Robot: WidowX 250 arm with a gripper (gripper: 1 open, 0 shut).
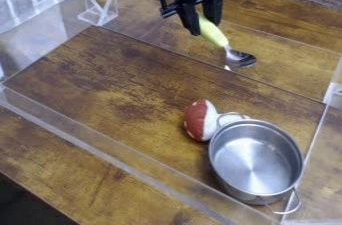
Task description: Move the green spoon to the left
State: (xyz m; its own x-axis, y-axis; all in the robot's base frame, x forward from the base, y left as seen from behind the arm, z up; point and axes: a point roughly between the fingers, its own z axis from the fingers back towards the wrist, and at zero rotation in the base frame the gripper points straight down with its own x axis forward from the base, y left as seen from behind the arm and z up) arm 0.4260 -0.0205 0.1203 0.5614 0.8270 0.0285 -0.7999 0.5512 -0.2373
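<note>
The green spoon hangs tilted in the air above the wooden table, yellow-green handle up and its shiny silver bowl pointing down to the right. My black gripper is shut on the upper end of the handle, near the top middle of the view. The spoon touches nothing below it.
A red-and-white rounded object lies on the table beside a round steel pot at the lower right. A clear plastic wall rims the work area. A clear stand sits at the upper left.
</note>
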